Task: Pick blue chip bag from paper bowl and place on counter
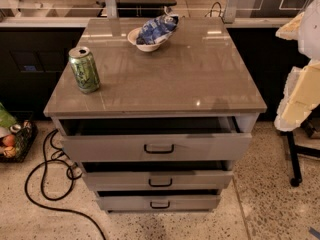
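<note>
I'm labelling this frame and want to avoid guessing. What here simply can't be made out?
- Gripper: pale shape at the right edge, beside the counter; cut off by the frame.
- Paper bowl interior: covered by the blue chip bag.
- Bag's white markings: too small to read.
- Green can label: too small to read.
- Top drawer contents: in shadow under the counter.

blue chip bag (157, 29) crumpled in paper bowl (135, 39), back of counter (190, 79); jaws far right.
</note>
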`<state>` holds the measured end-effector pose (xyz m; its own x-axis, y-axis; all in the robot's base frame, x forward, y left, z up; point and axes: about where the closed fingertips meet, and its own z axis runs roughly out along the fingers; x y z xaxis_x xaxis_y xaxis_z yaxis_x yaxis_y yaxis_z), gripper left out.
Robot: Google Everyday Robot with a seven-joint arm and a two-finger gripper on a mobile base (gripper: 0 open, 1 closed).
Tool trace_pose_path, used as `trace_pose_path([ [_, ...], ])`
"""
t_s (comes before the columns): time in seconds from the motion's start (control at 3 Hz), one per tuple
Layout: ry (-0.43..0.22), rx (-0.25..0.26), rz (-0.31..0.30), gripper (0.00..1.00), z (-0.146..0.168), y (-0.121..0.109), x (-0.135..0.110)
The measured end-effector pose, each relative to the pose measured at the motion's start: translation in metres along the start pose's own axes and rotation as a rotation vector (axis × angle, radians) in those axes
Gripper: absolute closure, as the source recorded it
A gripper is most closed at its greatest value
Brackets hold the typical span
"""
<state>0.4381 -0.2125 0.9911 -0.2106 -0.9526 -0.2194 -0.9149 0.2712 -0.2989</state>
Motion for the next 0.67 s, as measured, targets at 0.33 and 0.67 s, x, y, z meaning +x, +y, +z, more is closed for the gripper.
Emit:
trace_pose_path([
  [0.33, 0.0, 0.0, 0.0, 0.0, -0.0001, 0.0, 0.0],
  [0.67, -0.01, 0.038, -0.01, 0.0, -0.0024, -0.0079, -0.0038],
])
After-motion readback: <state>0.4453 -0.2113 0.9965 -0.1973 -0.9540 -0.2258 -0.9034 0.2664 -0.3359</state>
